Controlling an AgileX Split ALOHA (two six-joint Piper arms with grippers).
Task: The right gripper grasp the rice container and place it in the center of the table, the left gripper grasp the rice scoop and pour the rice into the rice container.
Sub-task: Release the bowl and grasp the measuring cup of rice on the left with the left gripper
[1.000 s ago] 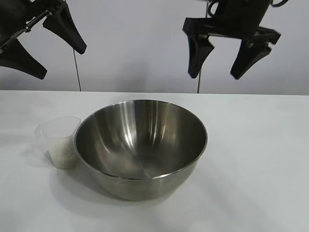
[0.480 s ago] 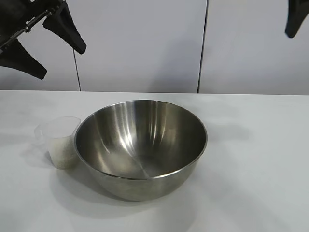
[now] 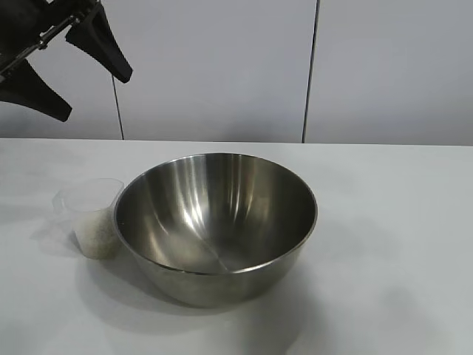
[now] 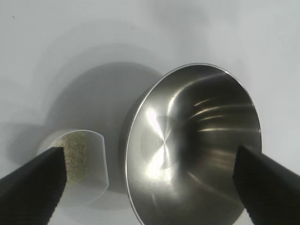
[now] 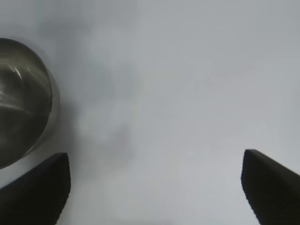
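Observation:
The rice container (image 3: 216, 222), a large shiny steel bowl, stands empty on the white table (image 3: 392, 222) near its middle. It also shows in the left wrist view (image 4: 192, 150) and at the edge of the right wrist view (image 5: 21, 101). The rice scoop (image 3: 92, 217), a clear plastic cup with rice (image 3: 94, 235) in its lower part, stands upright just left of the bowl; it also shows in the left wrist view (image 4: 82, 166). My left gripper (image 3: 63, 70) hangs open and empty high above the table's left. My right gripper (image 5: 154, 187) is open and empty, out of the exterior view, above bare table beside the bowl.
A grey panelled wall (image 3: 222, 66) with vertical seams stands behind the table's far edge. Bare tabletop lies right of the bowl and in front of it.
My right gripper has risen and swung right, from above the bowl's far right out of the exterior view. The left gripper, bowl and scoop have not moved.

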